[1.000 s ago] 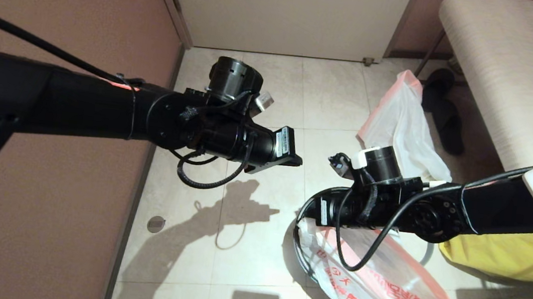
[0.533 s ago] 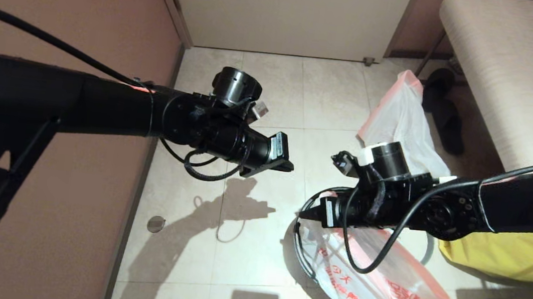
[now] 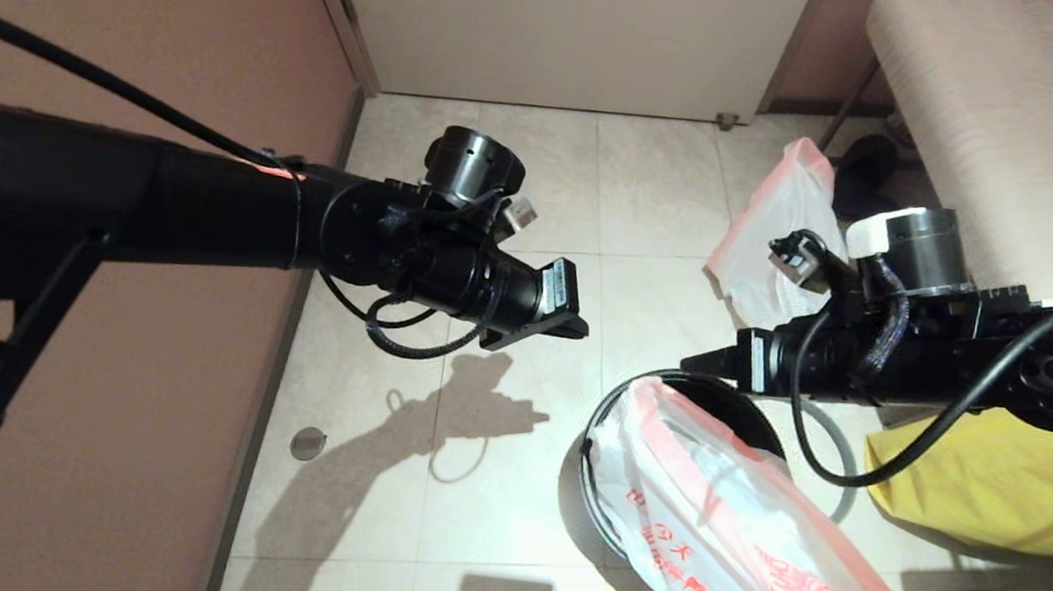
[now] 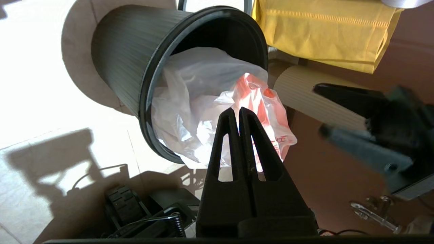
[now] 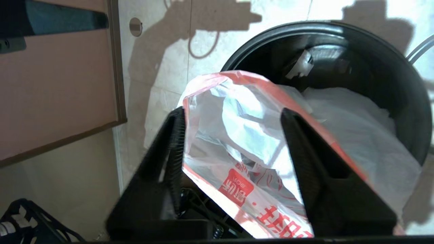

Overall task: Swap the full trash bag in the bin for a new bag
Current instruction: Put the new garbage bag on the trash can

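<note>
So roughly the back half of the job is reached, judging from how things lie. The full trash bag is already parked on the floor beyond the bin, well apart from it. The new bag is only half in: part is tucked inside the bin, the printed rest is sticking up out of the bin's mouth. Spreading the mouth around the rim looks like what is left, and the loose grey hoop seen beside the bin probably has to be put back on too.

The right gripper is held just above the bin with its jaws spread apart and nothing clamped; the bag's edge is seen between them but not pinched. The left gripper is kept off to the bin's left, fingers pressed shut on nothing.

Hard to make out: the bin's bottom is covered by plastic, and a small pale scrap on the inner wall can't be identified. The yellow bag beside the bin is partly blocked by the right arm.
</note>
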### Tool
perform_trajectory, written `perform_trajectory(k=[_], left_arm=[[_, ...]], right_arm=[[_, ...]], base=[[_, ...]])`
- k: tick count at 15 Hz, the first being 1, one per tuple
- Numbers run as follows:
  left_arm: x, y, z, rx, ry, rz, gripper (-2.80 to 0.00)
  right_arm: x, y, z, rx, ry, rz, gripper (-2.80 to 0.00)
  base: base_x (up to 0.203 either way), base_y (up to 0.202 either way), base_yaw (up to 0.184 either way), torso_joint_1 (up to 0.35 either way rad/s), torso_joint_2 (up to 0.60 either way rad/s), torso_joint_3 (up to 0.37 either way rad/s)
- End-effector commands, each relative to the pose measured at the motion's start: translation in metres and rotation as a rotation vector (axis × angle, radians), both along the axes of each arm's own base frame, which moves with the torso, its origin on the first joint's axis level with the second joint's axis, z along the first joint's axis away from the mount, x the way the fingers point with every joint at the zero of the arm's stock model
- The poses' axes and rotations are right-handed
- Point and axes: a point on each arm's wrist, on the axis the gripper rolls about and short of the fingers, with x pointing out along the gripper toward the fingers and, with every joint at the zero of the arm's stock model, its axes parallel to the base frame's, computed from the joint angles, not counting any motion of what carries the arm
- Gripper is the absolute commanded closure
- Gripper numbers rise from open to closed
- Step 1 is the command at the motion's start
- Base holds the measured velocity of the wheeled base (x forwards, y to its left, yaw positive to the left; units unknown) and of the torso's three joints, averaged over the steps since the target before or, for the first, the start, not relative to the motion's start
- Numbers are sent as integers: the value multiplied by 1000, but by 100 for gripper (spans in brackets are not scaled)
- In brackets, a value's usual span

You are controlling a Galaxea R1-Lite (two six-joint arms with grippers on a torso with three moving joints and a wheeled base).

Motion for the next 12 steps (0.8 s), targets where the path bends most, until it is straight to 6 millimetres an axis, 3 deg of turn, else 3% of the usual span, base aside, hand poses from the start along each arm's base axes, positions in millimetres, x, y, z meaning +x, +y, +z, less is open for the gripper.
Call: perform_trajectory(k=[1,4,8,12], left_arm=[[0,1,2,-4,-3,3,0],[-2,3,1,6,0,9,0],[0,2,1,-3,-1,8,0],[-10,-17,7,-31,-8,-25,0]], right_arm=[[0,-5,3,2,-9,-10,0],[9,-17,4,-10,-27,-31,0],[16,-22,-12,0,36,-47,0],[-11,-68,-30,-21,108,-181,0]], base=[[0,0,0,0,0,0],[0,0,0,0,0,0],[0,0,0,0,0,0],[0,0,0,0,0,0]])
